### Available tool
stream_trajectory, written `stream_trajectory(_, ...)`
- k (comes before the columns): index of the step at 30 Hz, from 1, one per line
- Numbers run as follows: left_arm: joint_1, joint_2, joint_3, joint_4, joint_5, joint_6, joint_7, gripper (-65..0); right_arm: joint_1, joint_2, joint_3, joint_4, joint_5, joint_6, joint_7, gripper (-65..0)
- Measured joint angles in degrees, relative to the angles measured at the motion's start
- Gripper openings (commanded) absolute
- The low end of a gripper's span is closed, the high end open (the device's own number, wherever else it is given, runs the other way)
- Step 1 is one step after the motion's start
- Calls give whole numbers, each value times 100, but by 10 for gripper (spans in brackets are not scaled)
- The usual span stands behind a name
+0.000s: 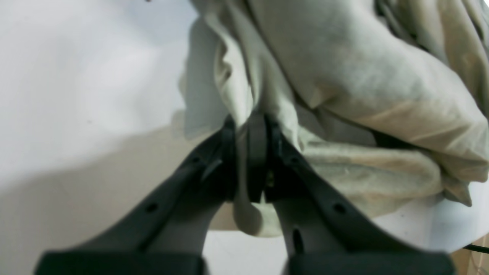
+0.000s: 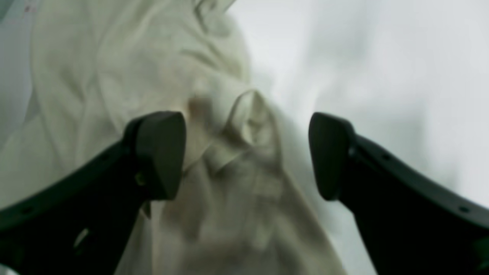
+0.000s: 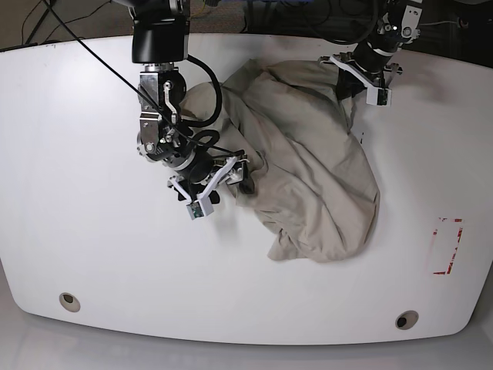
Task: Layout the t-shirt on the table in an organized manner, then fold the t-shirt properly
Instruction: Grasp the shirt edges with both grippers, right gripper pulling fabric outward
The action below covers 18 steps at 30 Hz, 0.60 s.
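Note:
The beige-khaki t-shirt [image 3: 308, 169] lies crumpled on the white table [image 3: 92, 231], spread from the far middle toward the front right. My left gripper [image 1: 248, 124] is shut on a fold of the t-shirt [image 1: 344, 76] at its far right edge; in the base view this left gripper [image 3: 344, 89] is at the top right. My right gripper [image 2: 244, 152] stands open just over the wrinkled t-shirt [image 2: 114, 76], one fingertip [image 2: 160, 152] above cloth and the other [image 2: 328, 152] above bare table. In the base view this right gripper [image 3: 235, 177] is at the shirt's left edge.
A red dashed rectangle mark [image 3: 447, 247] sits on the table's right side. Two small round grey holes [image 3: 69, 301] [image 3: 406, 318] lie near the front edge. Black cables [image 3: 204, 85] hang along the arm at the shirt's left edge.

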Motion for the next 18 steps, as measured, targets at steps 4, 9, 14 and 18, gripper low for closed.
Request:
stream_trajectory(4,-2,-4,7,0,0,-2,2,-649,129,-20,7,-212,-2,90,4,-168)
stream_trajectory(9,0,-2,7,0,0,-2,0,-649,227,-111,11,-291,0,96,44,-168)
stream_trajectory(14,0,-4,11,0,0,0,0,-649,358,-153,9,-442,0,118,55,-168)
stream_trajectory(18,0,-2,13,0,-2,-2,2,-649,479,-157,11,-623,7,116,55,-197)
